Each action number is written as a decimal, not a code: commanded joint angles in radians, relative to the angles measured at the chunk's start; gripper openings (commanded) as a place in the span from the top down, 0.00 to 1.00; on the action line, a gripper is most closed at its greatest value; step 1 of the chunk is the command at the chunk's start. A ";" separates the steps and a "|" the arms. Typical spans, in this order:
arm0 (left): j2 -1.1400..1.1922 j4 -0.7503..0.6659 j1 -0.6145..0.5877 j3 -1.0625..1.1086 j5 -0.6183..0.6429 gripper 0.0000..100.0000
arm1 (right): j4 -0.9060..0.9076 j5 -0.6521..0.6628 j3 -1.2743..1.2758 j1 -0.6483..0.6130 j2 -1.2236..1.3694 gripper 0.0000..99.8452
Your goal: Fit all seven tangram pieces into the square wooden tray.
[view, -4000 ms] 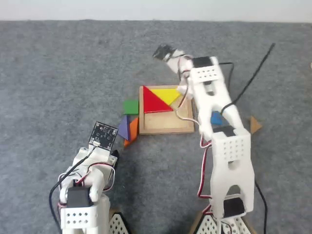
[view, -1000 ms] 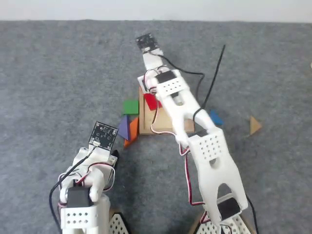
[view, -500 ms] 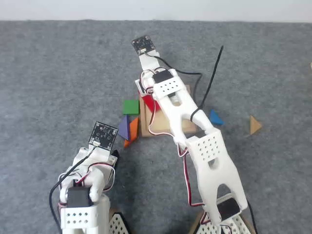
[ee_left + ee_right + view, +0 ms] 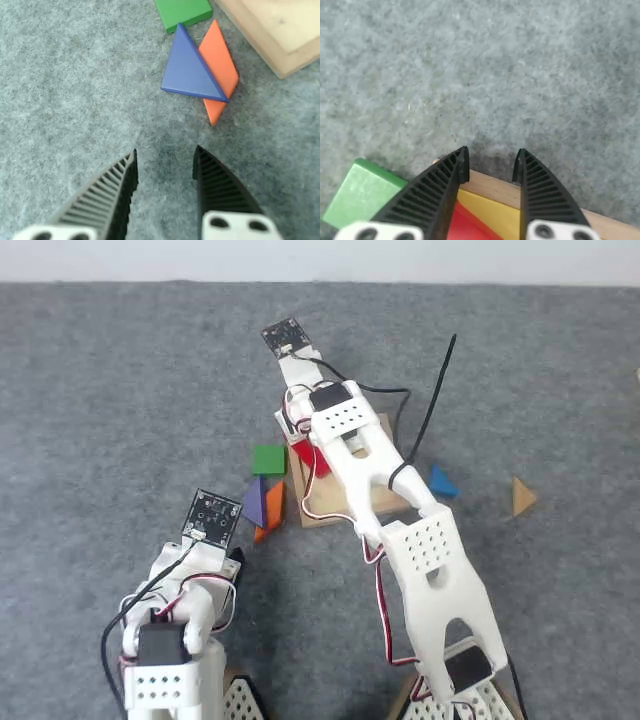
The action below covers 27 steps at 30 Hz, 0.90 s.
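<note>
Your open right claw [image 4: 492, 152] hangs over the far rim of the square wooden tray [image 4: 495, 186]; the green square piece [image 4: 362, 192] lies just beside, leftward.

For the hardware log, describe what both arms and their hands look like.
The right arm and left arm are perforated white plastic with black servo blocks and loose red, white and black wires. The left wrist's black camera board matches the right's. The left hand and right hand have black ribbed, tapering fingers on white bases.

The right arm [image 4: 372, 465] covers most of the wooden tray [image 4: 330, 508].
</note>
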 commanded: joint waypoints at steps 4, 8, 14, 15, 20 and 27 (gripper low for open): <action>-0.012 0.008 -0.006 -0.008 -0.008 0.83 | 0.045 0.015 -0.038 -0.053 -0.070 0.83; -0.012 0.008 -0.006 -0.008 -0.008 0.83 | 0.047 0.011 -0.035 -0.054 -0.120 0.84; -0.012 0.008 -0.006 -0.008 -0.008 0.83 | 0.134 0.003 -0.028 -0.054 -0.220 0.84; -0.012 0.008 -0.006 -0.008 -0.008 0.83 | 0.157 0.002 -0.023 -0.054 -0.239 0.84; -0.012 0.008 -0.006 -0.008 -0.008 0.83 | 0.117 0.000 0.133 -0.059 -0.329 0.84; -0.012 0.008 -0.006 -0.008 -0.008 0.83 | -0.234 0.008 0.542 -0.061 -0.470 0.84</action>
